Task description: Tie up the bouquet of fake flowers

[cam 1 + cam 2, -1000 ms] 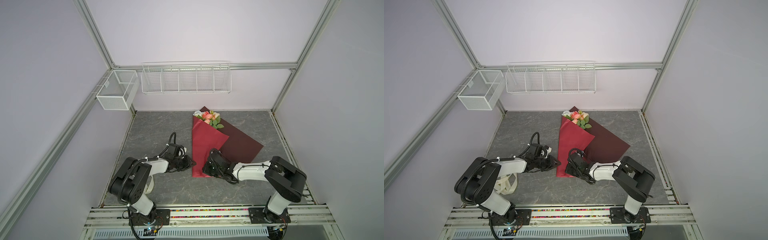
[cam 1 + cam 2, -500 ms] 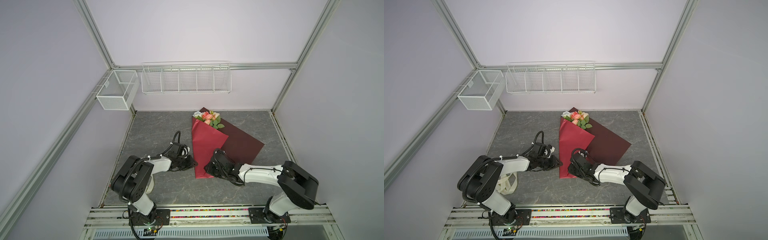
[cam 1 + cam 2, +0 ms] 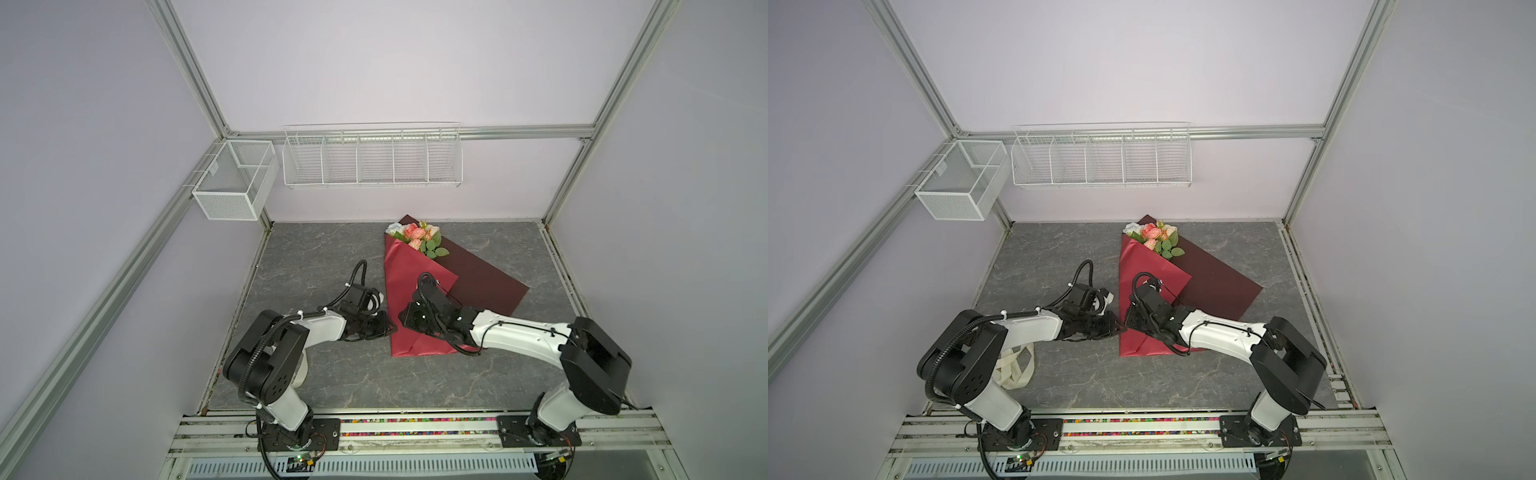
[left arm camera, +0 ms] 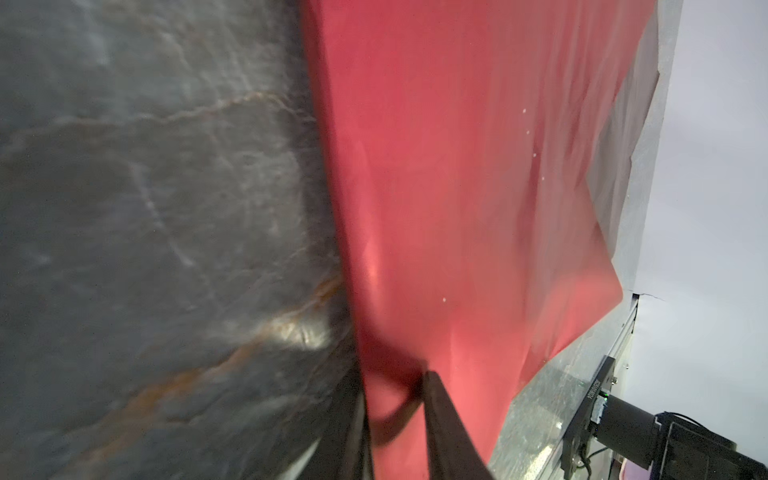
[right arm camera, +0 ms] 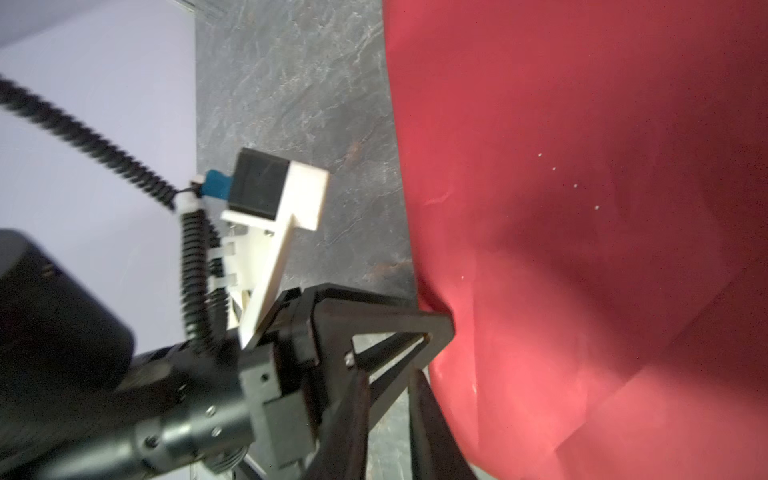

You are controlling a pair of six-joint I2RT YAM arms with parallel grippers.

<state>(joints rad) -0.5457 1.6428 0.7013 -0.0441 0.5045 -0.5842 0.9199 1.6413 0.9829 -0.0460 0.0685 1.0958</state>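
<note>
The bouquet of fake flowers (image 3: 417, 241), pink, peach and cream roses with green leaves, lies on the grey marbled tabletop (image 3: 316, 257). Its blooms are close to the far edge and its wrapped end points toward the near edge. Its dark-red wrapping paper (image 3: 401, 286) is folded over the stems, with one flap spread flat toward the right edge.

The left gripper (image 3: 388, 328) sits at the paper's left border. The left wrist view shows what the top views are too distant to resolve: its two black fingers (image 4: 440, 415) are apart, astride that border.

The right gripper (image 3: 409, 323) is low over the paper just opposite, close to the left one. Its jaws are apart, as its wrist view shows, though that view is mostly taken up by the red paper and the other arm.

A cream printed ribbon (image 3: 1017, 368) lies toward the near left corner, partly under the left arm. It is plain in a top view, and neither wrist view takes it in.
</note>
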